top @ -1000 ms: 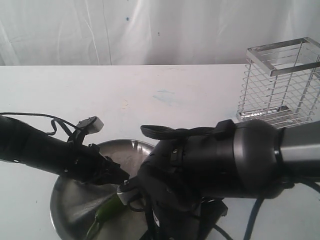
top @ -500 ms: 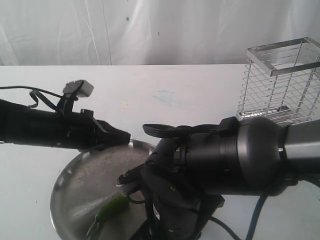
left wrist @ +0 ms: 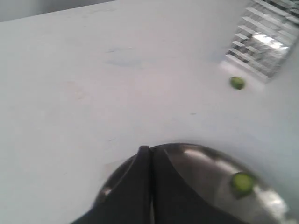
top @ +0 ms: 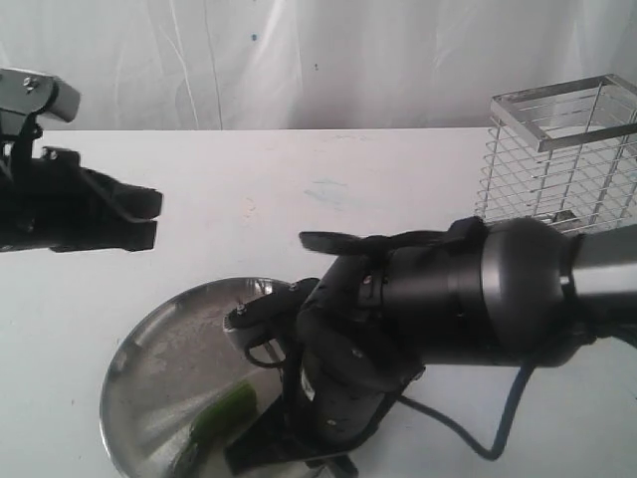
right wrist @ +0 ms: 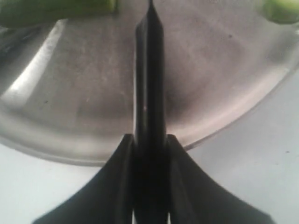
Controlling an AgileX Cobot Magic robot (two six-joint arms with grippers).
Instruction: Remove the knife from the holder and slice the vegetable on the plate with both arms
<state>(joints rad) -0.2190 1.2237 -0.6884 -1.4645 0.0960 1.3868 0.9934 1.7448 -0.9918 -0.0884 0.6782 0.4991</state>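
Note:
The green vegetable [top: 224, 410] lies on the steel plate [top: 149, 358], with its cut end [right wrist: 56, 7] just beyond the knife's tip. My right gripper [right wrist: 149, 140] is shut on the black knife [right wrist: 149, 70], whose blade points out over the plate [right wrist: 70, 116]. In the exterior view the bulky right arm [top: 448, 299] hangs over the plate's right side and hides the knife. My left gripper [top: 144, 221] is shut and empty, raised off the plate to the far left; its closed fingertips [left wrist: 147, 150] sit above the plate's rim [left wrist: 205, 161]. The wire holder [top: 557, 159] stands at the back right.
One cut green slice [left wrist: 242, 183] lies on the plate. Another slice [left wrist: 237, 83] rests on the white table beside the holder [left wrist: 264, 39]. A white curtain closes off the back.
My left arm has lifted off the vegetable and pulled back up and to the left, away from the plate. The right arm with the knife has shifted slightly; the vegetable lies uncovered.

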